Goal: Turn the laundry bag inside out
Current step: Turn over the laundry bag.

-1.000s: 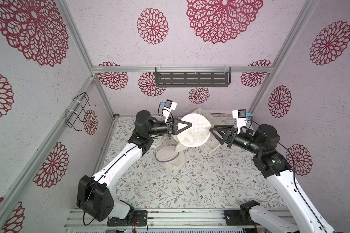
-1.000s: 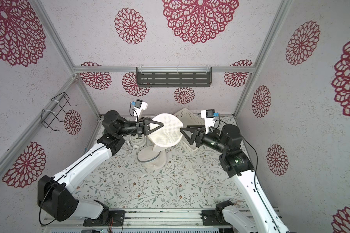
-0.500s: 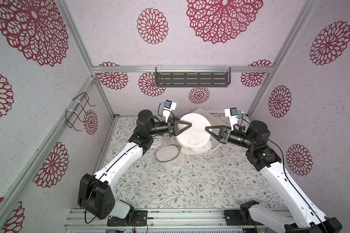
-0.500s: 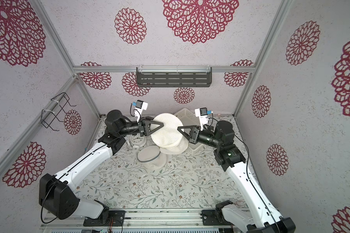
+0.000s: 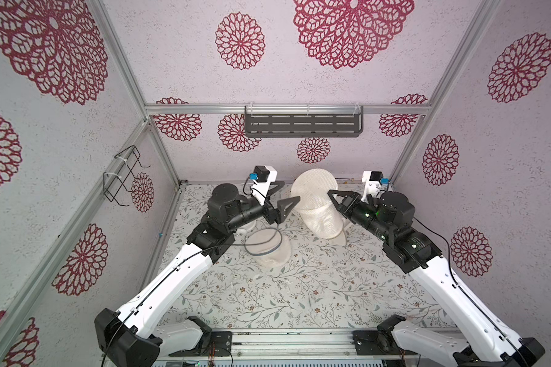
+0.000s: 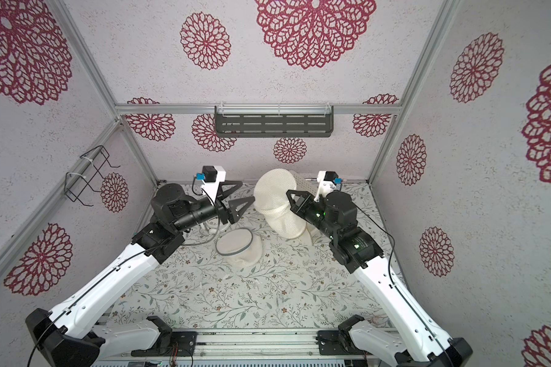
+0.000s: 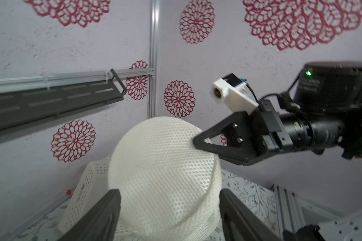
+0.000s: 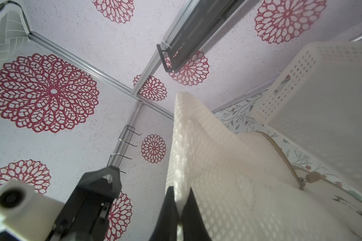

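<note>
the laundry bag (image 5: 315,203), a white mesh sack, stands raised off the table (image 5: 268,302). its round flat end is tipped up and its lower folds hang above the floral surface. the right gripper (image 5: 330,193) has its jaws pressed together on a fold at the bag's edge. the right wrist view shows the mesh (image 8: 217,167) nipped between the two dark fingers (image 8: 169,200) and rising away from them. the left gripper (image 5: 290,190) faces it from the opposite side with jaws spread wide. from the left wrist the bag's domed end (image 7: 165,177) fills the gap ahead of the open fingers. in both top views one fingertip sits right at the bag's outline, and i cannot tell whether it touches.

below and behind the left jaws lies a second mesh piece with a grey hoop rim (image 5: 268,248), flat on the table. bare table shows between it and the held bag, so whether they join i cannot tell. beyond the bag, on the far side from both jaws, stands a white perforated basket (image 7: 86,187).

the step in hand looks like a change of grip, with the right side carrying the bag and the left side free. the eversion itself does not look begun. the next move probably calls for the left jaws to find the bag's mouth or a single layer of mesh. the right pinch would have to hold firm, since the limp fabric will sag and fold if either side slackens.
</note>
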Robot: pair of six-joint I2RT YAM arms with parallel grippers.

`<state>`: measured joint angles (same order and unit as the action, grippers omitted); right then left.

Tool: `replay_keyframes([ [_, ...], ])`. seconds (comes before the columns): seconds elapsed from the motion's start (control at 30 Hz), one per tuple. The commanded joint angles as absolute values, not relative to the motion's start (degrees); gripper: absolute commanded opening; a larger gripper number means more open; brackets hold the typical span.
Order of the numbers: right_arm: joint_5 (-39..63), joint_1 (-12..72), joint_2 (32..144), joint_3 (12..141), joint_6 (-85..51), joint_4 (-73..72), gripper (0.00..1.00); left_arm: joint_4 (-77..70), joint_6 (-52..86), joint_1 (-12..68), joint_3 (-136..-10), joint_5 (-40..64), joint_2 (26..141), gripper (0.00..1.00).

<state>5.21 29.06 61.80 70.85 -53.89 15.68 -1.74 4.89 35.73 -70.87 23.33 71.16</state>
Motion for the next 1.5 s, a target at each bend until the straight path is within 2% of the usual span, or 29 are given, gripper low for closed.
replay_keyframes([
  [0.0, -6.18, 32.53, 62.8, 75.66, -59.48, 15.02, 0.0, 0.22, -11.54, 38.93, -71.65, 21.2, 72.91, 0.8],
  [0.2, -11.72, 37.8, 65.72, 80.25, -63.65, 16.24, 0.0, 0.22, -21.52, 41.74, -74.18, 9.47, 75.8, 0.82],
  [0.37, -13.99, 40.91, 66.95, 81.45, -68.29, 15.18, 0.0, 0.09, -32.83, 44.02, -75.05, 3.1, 77.78, 0.77],
  [0.47, -14.82, 42.53, 67.65, 81.98, -70.73, 15.15, 0.0, -2.12, -38.75, 45.53, -75.09, -4.76, 78.96, 0.63],
  [0.53, -15.61, 43.13, 68.07, 82.82, -71.16, 16.21, 0.0, -5.15, -41.4, 45.91, -74.22, -7.6, 78.93, 0.48],
  [0.6, -16.17, 43.33, 68.2, 83.23, -70.86, 16.76, 0.0, -5.57, -43.08, 46.05, -73.85, -7.66, 78.66, 0.34],
  [0.7, -17.33, 43.33, 68.16, 83.79, -67.57, 18.01, 0.01, -5.41, -43.18, 46.04, -73.16, -6.84, 78.26, 0.18],
  [0.8, -18.26, 43.08, 67.01, 83.42, -61.11, 18.73, 0.19, -5.18, -41.16, 45.85, -72.73, -5.58, 77.88, 0.0],
  [0.9, -17.53, 41.88, 64.68, 82.29, -53.61, 19.28, 0.4, -5.32, -37.07, 44.96, -72.33, -3.1, 77.36, 0.0],
  [1.0, -15.76, 39.89, 61.75, 81.52, -44.69, 21.36, 0.54, -6.06, -28.44, 41.74, -72.17, 2.2, 76.36, 0.0],
  [1.07, -15.5, 38.7, 59.11, 80.17, -39.17, 22.39, 0.6, -7.58, -22.26, 38.98, -71.66, 7.05, 75.62, 0.0],
  [1.2, -10.62, 36.04, 52.53, 71.69, -22.73, 20.9, 0.65, -13.86, -9.9, 33.99, -69.79, 17.72, 74.37, 0.0],
  [1.3, 3.75, 30.76, 48.44, 62.63, -16.55, 16.27, 0.68, -20.69, 0.0, 31.06, -68.07, 25.33, 74.27, 0.0],
  [1.47, 28.52, 21.16, 49.97, 56.19, -24.78, 8.25, 0.7, -29.55, 11.0, 28.99, -66.84, 33.02, 75.14, 0.0],
])
